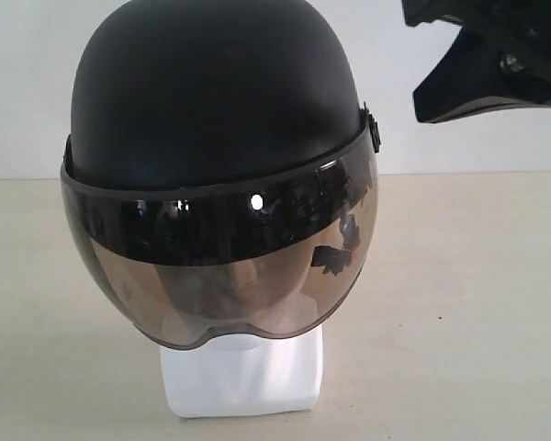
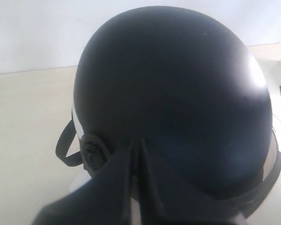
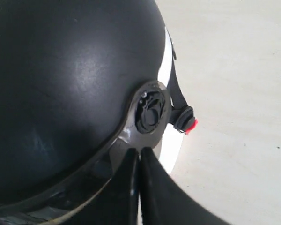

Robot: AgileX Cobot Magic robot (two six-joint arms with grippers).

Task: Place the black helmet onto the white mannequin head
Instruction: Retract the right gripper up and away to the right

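The left fingers (image 2: 125,166) are pressed flat together with nothing between them. Their tips point at the lower side of the black helmet (image 2: 178,93), just beside its round visor pivot (image 2: 91,151). Whether they touch the shell cannot be told. A black strap loop (image 2: 64,145) hangs from under the helmet's rim next to that pivot.

The helmet sits upright on the white mannequin head (image 1: 243,377) and covers the whole crown. Its smoky visor (image 1: 220,266) is lowered across the front of the helmet, and the face shows only dimly through the tint. Beneath the visor's lower edge the white neck and squarish base stand on the pale surface (image 1: 459,303), directly under the helmet.

On the helmet's right side the right fingers (image 3: 131,183) are also closed tight and hold nothing. In the right wrist view their tips point toward the helmet's other visor pivot (image 3: 150,115). Beside that pivot a strap clip with a red buckle piece (image 3: 185,122) hangs from the rim, and a narrow strip of the white head shows along the rim's edge. In the exterior view these fingers hang above and to the right of the helmet, with open space between them and the shell.
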